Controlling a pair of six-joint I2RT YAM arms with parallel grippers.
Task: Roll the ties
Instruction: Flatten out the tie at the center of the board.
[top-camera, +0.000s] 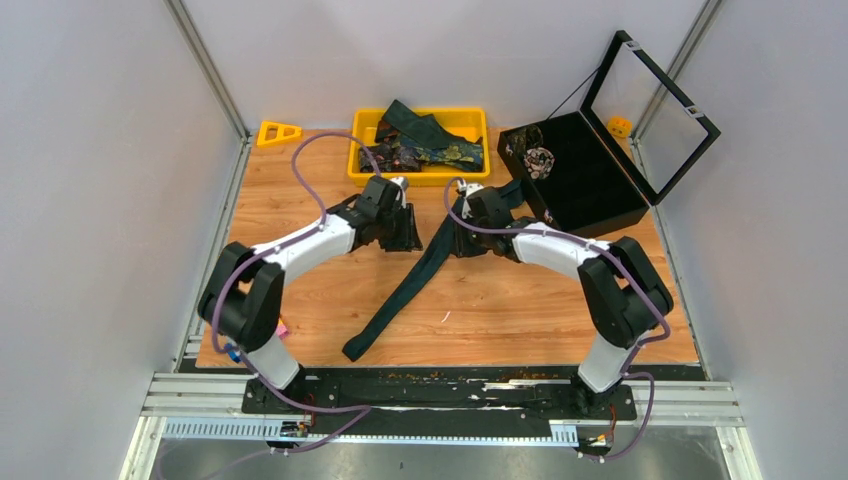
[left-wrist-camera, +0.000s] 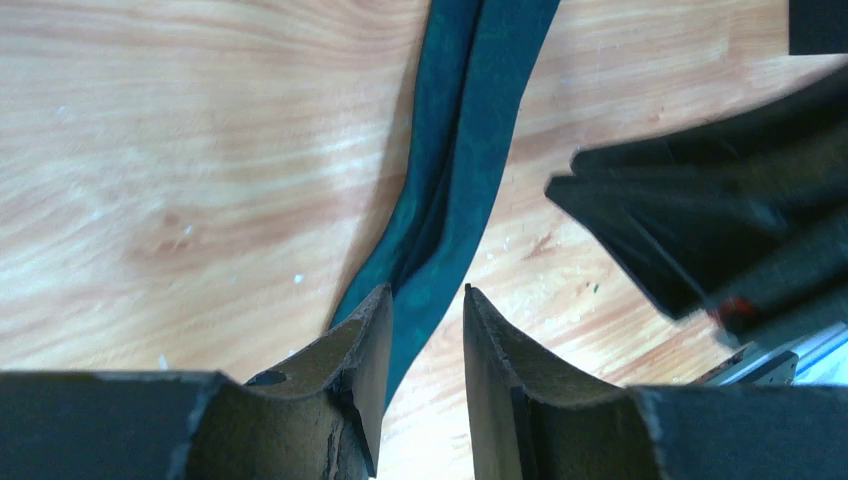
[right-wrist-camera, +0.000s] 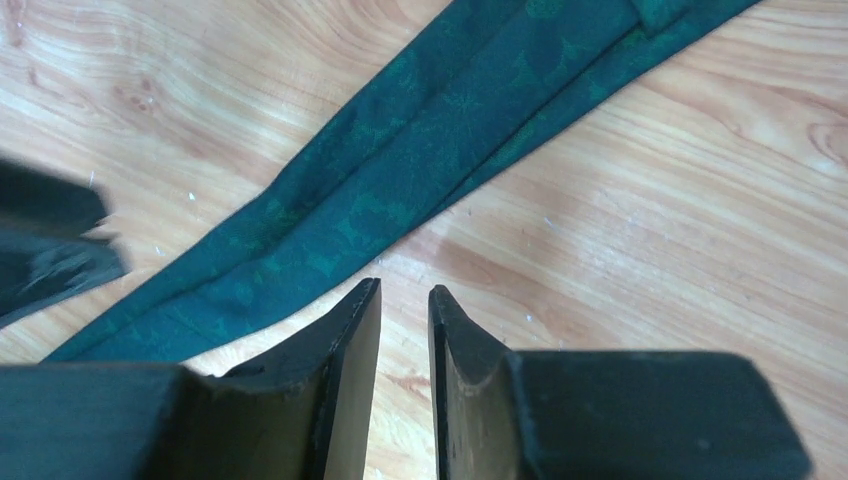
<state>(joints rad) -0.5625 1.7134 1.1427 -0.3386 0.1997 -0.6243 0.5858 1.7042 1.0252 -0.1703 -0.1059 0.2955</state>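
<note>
1. One teal tie (top-camera: 420, 265) is lying flat and unrolled on the counter (top-camera: 520, 310), running between the two hands and on towards the arm bases.
2. The left hand (left-wrist-camera: 427, 300) is hovering with its fingers parted, grasping nothing; the tie is passing directly beneath its fingertips.
3. The right hand (right-wrist-camera: 402, 292) is showing only a narrow gap and is also holding nothing; the tie is lying just ahead of its tips.
4. More ties (top-camera: 430, 145) are sitting heaped in the yellow tray (top-camera: 470, 113) beyond the left hand.
5. In the black case (top-camera: 590, 190) beyond the right hand, a patterned roll (top-camera: 540, 160) is looking like one finished tie.
6. Judging from this, most rolling is remaining, and this tie's roll is not yet starting.
</note>
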